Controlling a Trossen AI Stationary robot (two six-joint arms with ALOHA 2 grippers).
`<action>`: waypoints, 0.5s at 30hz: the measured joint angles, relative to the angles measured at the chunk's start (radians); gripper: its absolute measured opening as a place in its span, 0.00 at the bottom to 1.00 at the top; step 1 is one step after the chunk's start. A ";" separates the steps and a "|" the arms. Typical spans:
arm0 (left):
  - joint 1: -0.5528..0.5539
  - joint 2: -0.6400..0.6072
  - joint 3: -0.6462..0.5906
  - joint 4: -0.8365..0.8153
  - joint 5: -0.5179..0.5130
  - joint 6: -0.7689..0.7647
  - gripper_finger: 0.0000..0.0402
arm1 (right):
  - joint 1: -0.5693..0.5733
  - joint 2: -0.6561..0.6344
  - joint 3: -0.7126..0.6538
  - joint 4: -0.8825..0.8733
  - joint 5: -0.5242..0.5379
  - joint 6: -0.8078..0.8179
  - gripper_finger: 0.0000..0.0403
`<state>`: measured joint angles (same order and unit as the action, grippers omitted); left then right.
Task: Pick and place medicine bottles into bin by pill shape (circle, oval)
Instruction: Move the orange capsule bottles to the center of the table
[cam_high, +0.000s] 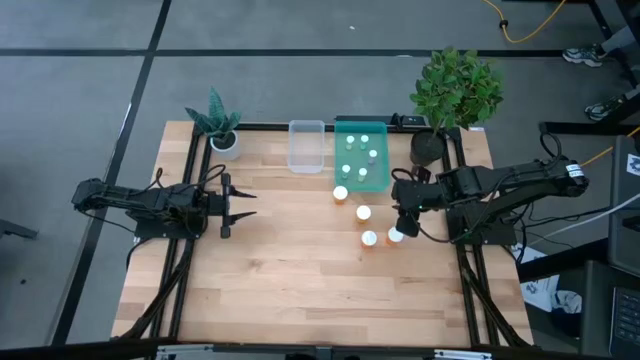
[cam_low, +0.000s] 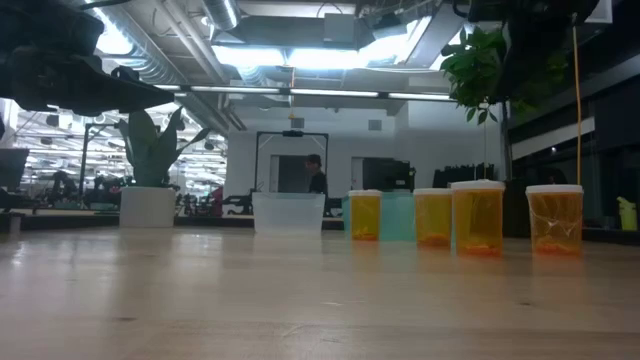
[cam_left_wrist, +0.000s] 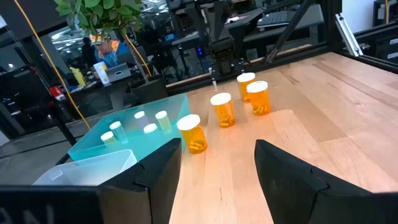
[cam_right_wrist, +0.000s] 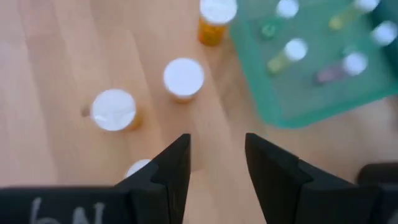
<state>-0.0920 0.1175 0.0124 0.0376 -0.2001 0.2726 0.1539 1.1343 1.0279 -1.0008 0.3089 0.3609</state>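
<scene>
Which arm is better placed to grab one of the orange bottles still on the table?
The right. Its pincer hangs open beside the nearest orange bottle, while the left pincer waits open across the table, far from all four.

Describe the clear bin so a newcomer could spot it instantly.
Start at the wooden table's far edge, between the two potted plants. Two small trays sit side by side there; the clear bin is the left one. Unlike the teal bin, it is colourless and holds no bottles.
</scene>
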 joint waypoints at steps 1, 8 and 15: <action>0.000 0.000 0.000 0.000 0.000 0.000 0.49 | 0.000 0.000 0.000 0.005 0.027 -0.006 0.38; 0.000 0.000 0.000 0.000 0.000 0.000 0.49 | 0.000 0.000 0.000 0.049 0.128 -0.006 0.38; 0.000 0.000 0.000 0.000 0.000 -0.005 0.49 | 0.000 0.000 0.000 0.052 0.127 0.001 0.38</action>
<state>-0.0921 0.1177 0.0124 0.0380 -0.2001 0.2672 0.1539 1.1347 1.0279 -0.9483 0.4358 0.3618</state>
